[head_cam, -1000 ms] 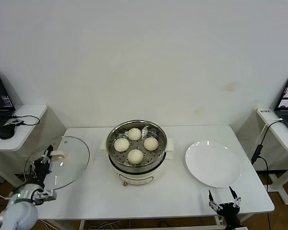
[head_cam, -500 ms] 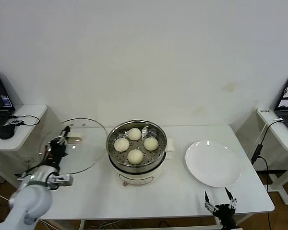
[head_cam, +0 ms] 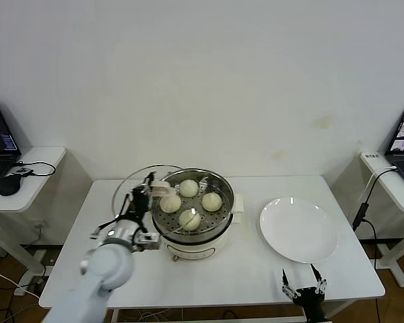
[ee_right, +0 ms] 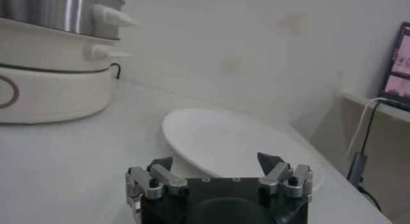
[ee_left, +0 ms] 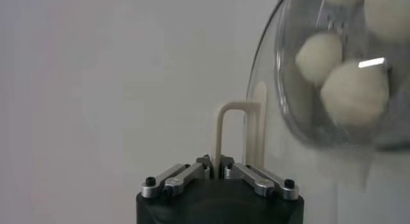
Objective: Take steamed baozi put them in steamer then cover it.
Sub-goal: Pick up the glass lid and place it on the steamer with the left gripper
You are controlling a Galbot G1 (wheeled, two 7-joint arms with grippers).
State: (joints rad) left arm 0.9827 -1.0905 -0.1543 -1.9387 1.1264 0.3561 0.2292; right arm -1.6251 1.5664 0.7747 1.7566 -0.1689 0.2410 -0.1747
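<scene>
Jaws of left gripper (ee_left: 221, 173) clamp the cream bar handle of the clear round glass cover (head_cam: 138, 185), held tilted at the shiny steel steamer's (head_cam: 219, 225) left rim; four cream-white baozi (head_cam: 189, 219) sit inside; right gripper (ee_right: 218, 169) jaws wide, low at desk (head_cam: 249, 269) front edge near white round plate (head_cam: 298, 229).

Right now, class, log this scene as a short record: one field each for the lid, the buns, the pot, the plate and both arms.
cover: lifted by its handle, tilted, overlapping the pot's left rim
steamed baozi: four, on the tray inside the pot
steamer: mid-table, not yet covered
plate: bare, right of the pot
left gripper: fingers shut on the cover's handle
right gripper: fingers open, idle at the table's near edge
</scene>
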